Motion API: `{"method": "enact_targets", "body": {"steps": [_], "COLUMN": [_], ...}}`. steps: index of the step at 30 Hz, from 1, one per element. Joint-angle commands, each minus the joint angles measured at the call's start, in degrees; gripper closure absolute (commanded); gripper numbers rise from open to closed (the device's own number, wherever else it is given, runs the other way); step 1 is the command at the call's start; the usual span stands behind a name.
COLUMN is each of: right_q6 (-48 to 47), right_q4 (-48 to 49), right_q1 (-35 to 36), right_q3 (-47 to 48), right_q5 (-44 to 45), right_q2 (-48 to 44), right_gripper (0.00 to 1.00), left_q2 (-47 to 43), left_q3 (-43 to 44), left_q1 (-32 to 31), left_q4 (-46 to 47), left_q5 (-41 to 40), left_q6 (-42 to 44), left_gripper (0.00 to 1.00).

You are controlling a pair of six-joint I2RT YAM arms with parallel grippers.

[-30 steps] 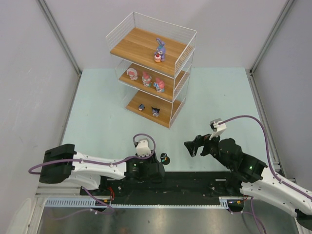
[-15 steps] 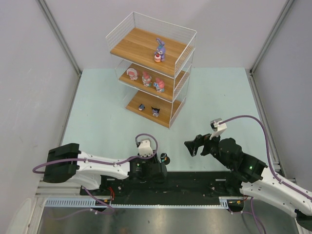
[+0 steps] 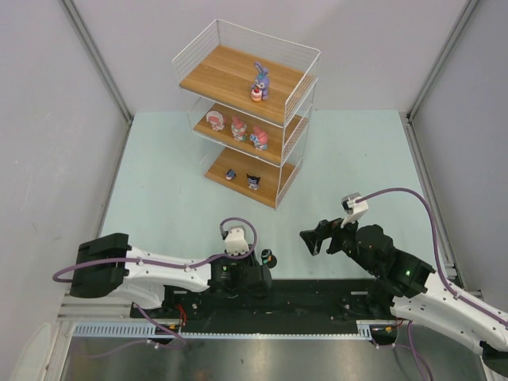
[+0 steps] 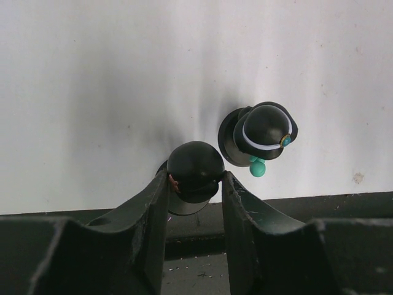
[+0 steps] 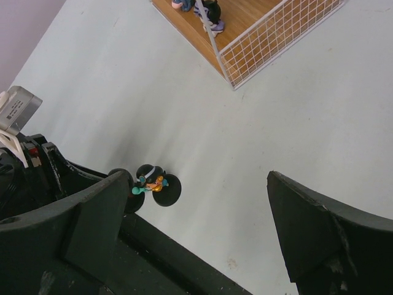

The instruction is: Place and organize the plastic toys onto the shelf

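Figurine [image 4: 195, 165], dark-headed on a round black base, is clamped by its head between the closed jaws of the left gripper [image 4: 194, 178]. It is judged light, rigid and glossy. The round head may slip, so the body would be the surer hold. A second figurine [image 4: 261, 132] stands just beyond the right jaw's tip. The right gripper [image 5: 196, 184] is held wide open and empty. The table [image 3: 175, 198] is smooth. The shelf [image 3: 218, 75], well ahead of the jaws, shows bare board beside its toys [image 3: 238, 125].

Bright, even overhead light; soft shadows around held dark-haired toy [image 4: 195, 166]; left hand [image 4: 195, 179] blurred close to lens.
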Motion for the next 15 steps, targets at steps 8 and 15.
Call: {"method": "enact_targets", "body": {"steps": [8,15], "right_q6": [-0.4,-0.4], "right_q4": [1.5,2.3], "right_q1": [-0.6,-0.8], "right_q3": [-0.2,-0.2], "right_q5": [-0.7,-1.2], "right_q2": [0.1,0.3], "right_gripper": [0.00,0.00], "left_q2": [-6.3,-11.7], "left_q3": [-0.6,-4.2], "left_q1": [0.0,0.0], "left_q4": [1.2,8.7], "left_q5": [-4.3,-4.2], "left_q6": [6.2,16.5], "left_gripper": [0.81,0.86]}}
